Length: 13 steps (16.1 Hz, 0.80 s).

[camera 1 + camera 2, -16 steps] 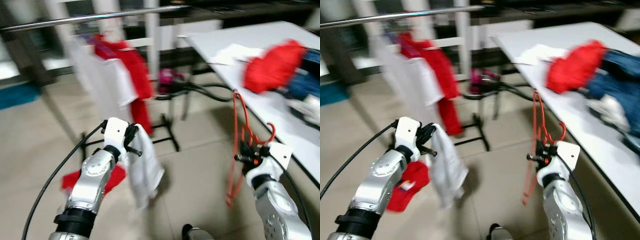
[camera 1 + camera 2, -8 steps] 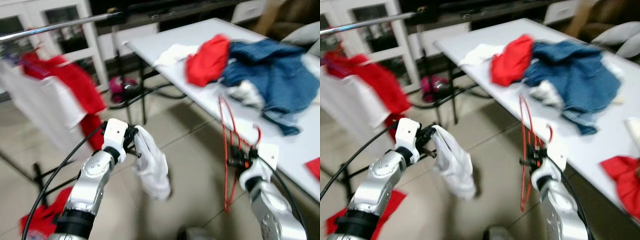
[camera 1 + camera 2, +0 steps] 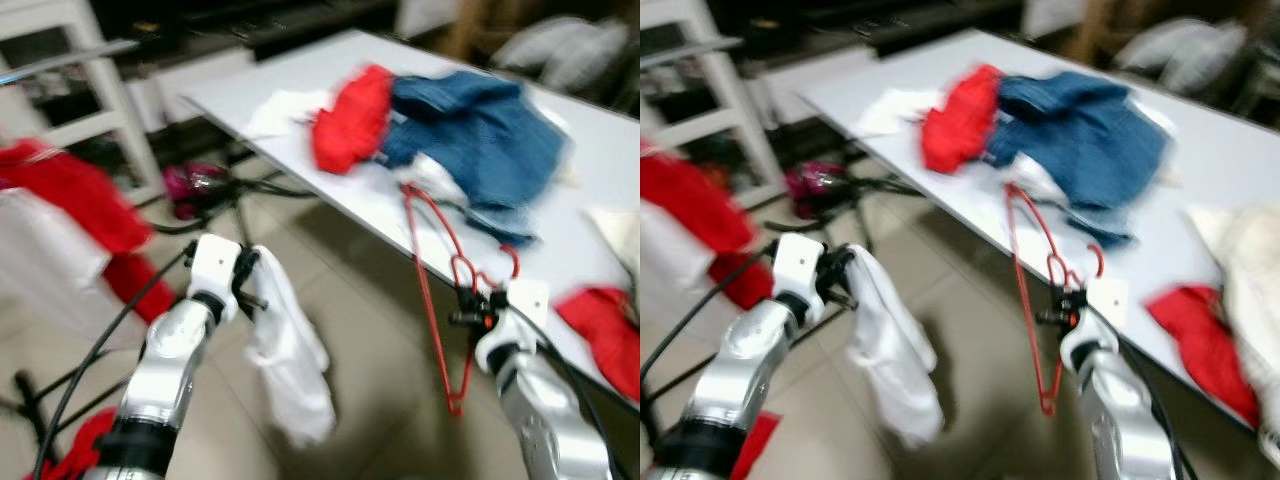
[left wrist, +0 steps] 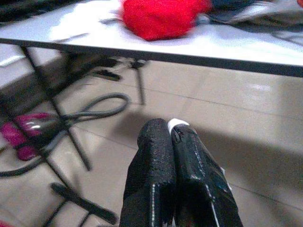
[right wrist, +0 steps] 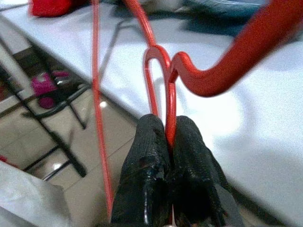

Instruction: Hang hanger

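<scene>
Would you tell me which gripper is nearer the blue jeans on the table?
Right. The right gripper, holding the red hanger, sits just below the blue jeans; the left gripper, holding the white cloth, hangs farther off.

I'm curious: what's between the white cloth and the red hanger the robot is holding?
Bare tiled floor, as the left eye view shows. The white cloth hangs from the left gripper; the red hanger hangs from the right gripper.

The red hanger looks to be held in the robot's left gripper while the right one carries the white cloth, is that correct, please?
Not quite: the sides are swapped. The right wrist view shows the right gripper shut on the red hanger, and the left eye view shows the white cloth hanging from the left gripper.
</scene>
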Tool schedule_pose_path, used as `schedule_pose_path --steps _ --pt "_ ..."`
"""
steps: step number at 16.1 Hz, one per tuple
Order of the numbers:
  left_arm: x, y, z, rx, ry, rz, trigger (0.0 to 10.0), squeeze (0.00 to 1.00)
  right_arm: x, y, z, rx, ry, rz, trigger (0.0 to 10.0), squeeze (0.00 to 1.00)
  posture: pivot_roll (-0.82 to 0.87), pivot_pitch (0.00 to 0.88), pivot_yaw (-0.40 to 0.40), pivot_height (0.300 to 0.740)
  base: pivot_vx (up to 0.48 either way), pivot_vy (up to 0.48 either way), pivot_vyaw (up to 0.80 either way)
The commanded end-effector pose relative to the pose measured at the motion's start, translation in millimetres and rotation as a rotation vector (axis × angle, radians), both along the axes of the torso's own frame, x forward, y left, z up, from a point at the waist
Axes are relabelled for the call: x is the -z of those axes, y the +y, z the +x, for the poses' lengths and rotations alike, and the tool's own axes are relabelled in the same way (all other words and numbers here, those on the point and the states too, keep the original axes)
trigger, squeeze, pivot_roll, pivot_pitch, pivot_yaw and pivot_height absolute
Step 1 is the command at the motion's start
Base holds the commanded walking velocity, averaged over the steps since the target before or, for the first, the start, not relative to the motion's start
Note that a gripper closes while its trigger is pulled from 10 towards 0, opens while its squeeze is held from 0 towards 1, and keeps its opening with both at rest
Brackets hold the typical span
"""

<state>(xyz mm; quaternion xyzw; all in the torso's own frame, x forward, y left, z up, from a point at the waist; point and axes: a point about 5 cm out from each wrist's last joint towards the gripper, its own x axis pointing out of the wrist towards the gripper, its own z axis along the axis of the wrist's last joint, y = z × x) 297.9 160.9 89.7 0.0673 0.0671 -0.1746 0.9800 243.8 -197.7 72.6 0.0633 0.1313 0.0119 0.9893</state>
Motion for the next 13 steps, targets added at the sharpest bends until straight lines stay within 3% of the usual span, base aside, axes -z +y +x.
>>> schedule_pose_path --steps 1,2,6,10,13 --pt "-6.3 -0.3 0.5 0.017 -0.02 0.0 10.0 0.0 9.8 -13.5 -5.3 0.074 0.059 -0.027 10.0 0.0 -0.1 0.023 0.048 0.74 0.0 0.0 -0.79" --pt "-7.7 -2.7 0.7 0.054 -0.009 -0.016 10.0 0.0 13.4 -13.3 -6.8 0.074 0.067 0.01 10.0 0.0 -0.1 0.022 0.056 0.74 0.0 0.0 -0.8" --pt "-7.2 -6.0 2.1 0.06 -0.008 -0.034 10.0 0.0 16.8 -10.6 -13.7 0.076 0.091 0.0 10.0 0.0 -0.12 0.021 0.065 0.74 0.0 0.0 -0.79" --pt "-7.2 -7.3 4.9 0.063 0.003 -0.034 10.0 0.0 15.1 -6.6 -20.5 0.094 0.101 0.0 10.0 0.0 -0.12 0.019 0.072 0.74 0.0 0.351 -0.79" --pt "-6.6 -9.0 5.1 0.068 0.007 -0.034 10.0 0.0 10.9 -2.4 -14.7 0.091 0.105 -0.005 10.0 0.0 -0.12 0.018 0.071 0.74 0.0 0.355 -0.79"
